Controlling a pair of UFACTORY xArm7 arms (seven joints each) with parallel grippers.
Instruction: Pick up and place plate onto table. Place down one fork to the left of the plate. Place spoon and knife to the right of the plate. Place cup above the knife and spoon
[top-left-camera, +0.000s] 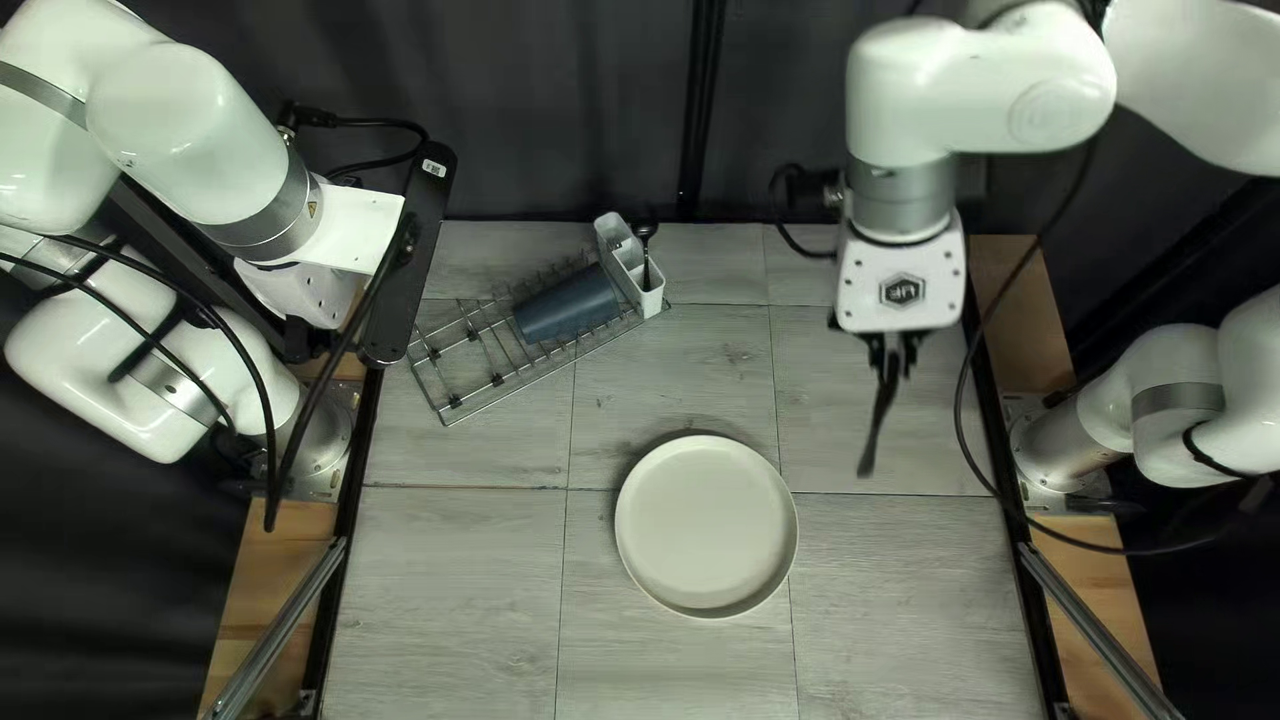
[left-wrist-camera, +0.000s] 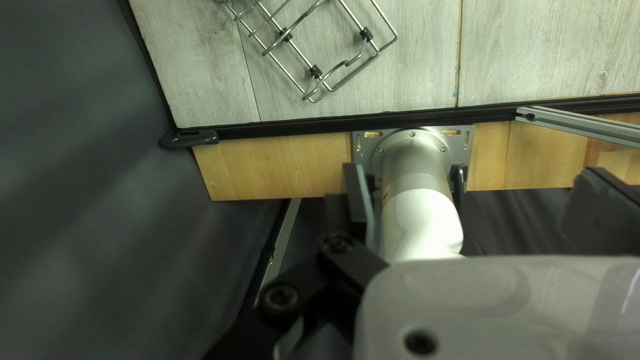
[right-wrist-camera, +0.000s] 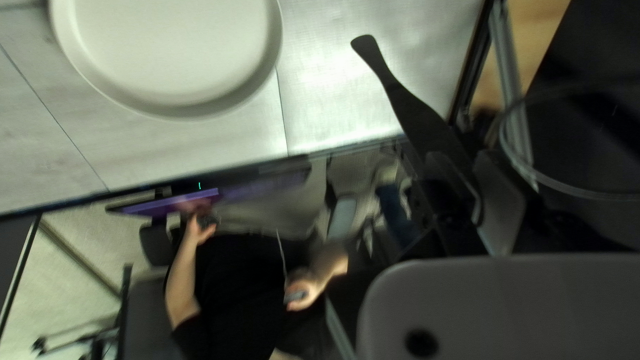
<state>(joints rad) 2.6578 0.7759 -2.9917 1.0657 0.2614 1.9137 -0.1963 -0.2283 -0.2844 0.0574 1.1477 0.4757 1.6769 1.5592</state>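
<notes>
My right gripper (top-left-camera: 890, 358) hangs over the right part of the table in the top left view, a dark knife (top-left-camera: 875, 424) pointing down from it. From the right wrist view, the right gripper (right-wrist-camera: 477, 183) is shut on this knife (right-wrist-camera: 403, 100), its held end hidden. The pale plate (top-left-camera: 707, 527) lies on the table. A blue cup (top-left-camera: 570, 306) lies tilted in the wire rack, beside a white holder (top-left-camera: 624, 260) with a dark spoon (top-left-camera: 646, 247). My left gripper (top-left-camera: 320, 294) is raised at the left; in its wrist view the left gripper (left-wrist-camera: 477, 200) stands open and empty.
The wire rack (top-left-camera: 467, 367) stands at the back left of the table (top-left-camera: 454, 574). Cables hang beside both arms. Beyond the near edge, the right wrist view shows a seated person (right-wrist-camera: 233, 287) holding small devices. The left arm's base (left-wrist-camera: 413, 157) is below its gripper.
</notes>
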